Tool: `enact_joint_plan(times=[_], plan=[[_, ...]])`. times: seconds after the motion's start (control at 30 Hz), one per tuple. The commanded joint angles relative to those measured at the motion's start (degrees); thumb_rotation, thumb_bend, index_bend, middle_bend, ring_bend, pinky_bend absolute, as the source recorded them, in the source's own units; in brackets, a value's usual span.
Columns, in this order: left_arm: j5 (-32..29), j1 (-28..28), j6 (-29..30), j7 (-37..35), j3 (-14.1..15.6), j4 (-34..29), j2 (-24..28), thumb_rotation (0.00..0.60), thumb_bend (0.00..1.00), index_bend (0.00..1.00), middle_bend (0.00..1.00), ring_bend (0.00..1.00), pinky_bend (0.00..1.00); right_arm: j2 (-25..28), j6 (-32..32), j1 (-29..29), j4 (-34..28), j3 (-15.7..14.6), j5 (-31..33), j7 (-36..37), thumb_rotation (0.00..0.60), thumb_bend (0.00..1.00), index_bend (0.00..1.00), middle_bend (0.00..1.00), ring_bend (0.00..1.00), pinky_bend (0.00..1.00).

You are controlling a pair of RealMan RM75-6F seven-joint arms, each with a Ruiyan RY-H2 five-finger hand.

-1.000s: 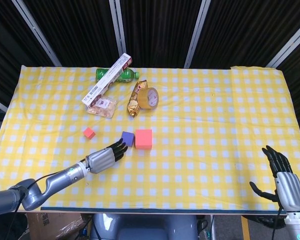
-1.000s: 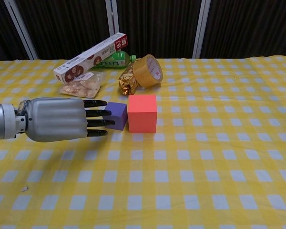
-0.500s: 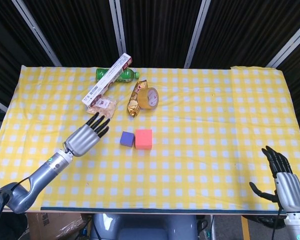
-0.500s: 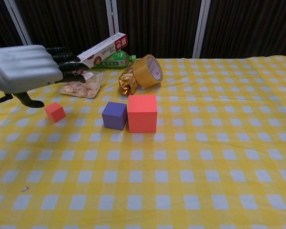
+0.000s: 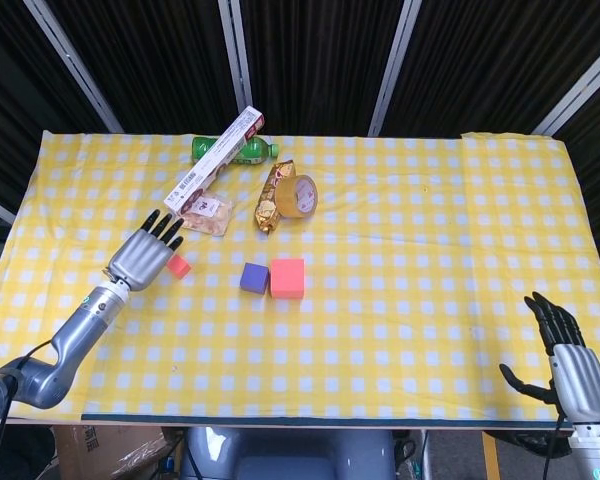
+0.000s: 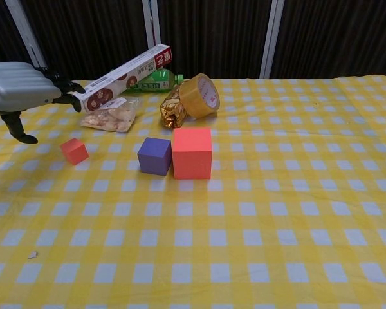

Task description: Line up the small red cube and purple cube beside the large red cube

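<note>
on the table: two red cubes [image 5: 288,278] [image 5: 179,266], one purple cube [image 5: 254,278]; both hands' [image 5: 142,259] [image 5: 570,365] fingers released

Left robot hand [image 5: 145,258]: silver-grey metal back plate, smooth and slightly domed; black fingers [image 5: 162,226] and a black thumb. Wrist: a short silver cylinder with a small green mark (too small to read). Forearm: rounded grey casing, with a thin dark cable running alongside it.

Right robot hand [image 5: 563,352]: same build, a silver-grey back plate with black fingers and thumb, on a silver wrist cylinder.
</note>
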Motion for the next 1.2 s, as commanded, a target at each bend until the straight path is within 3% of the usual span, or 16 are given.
enact_joint_plan(times=[0.03, 0.7, 1.2], plan=[[-0.21, -0.62, -1.09, -1.15, 0.39, 1.73, -1.08, 0.6, 0.24, 0.21, 0.0, 0.0, 0.0, 0.02, -0.15, 0.04, -0.12, -0.01, 0.12, -0.07, 0.6, 0.31, 0.0, 0.0, 0.0, 0.0], [0.24, -2.34, -2.85, -3.79, 1.74, 9.26, -6.58, 0.6, 0.25, 0.29, 0.0, 0.0, 0.0, 0.18, -0.43, 0.1, -0.35, 0.11, 0.48, 0.19, 0.6, 0.31, 0.0, 0.0, 0.0, 0.0], [0.18, -3.31, -3.92, -4.97, 2.17, 13.79, -10.61, 0.6, 0.34, 0.32, 0.0, 0.0, 0.0, 0.14, -0.45, 0.05, -0.45, 0.17, 0.71, 0.32, 0.6, 0.31, 0.0, 0.0, 0.0, 0.0]])
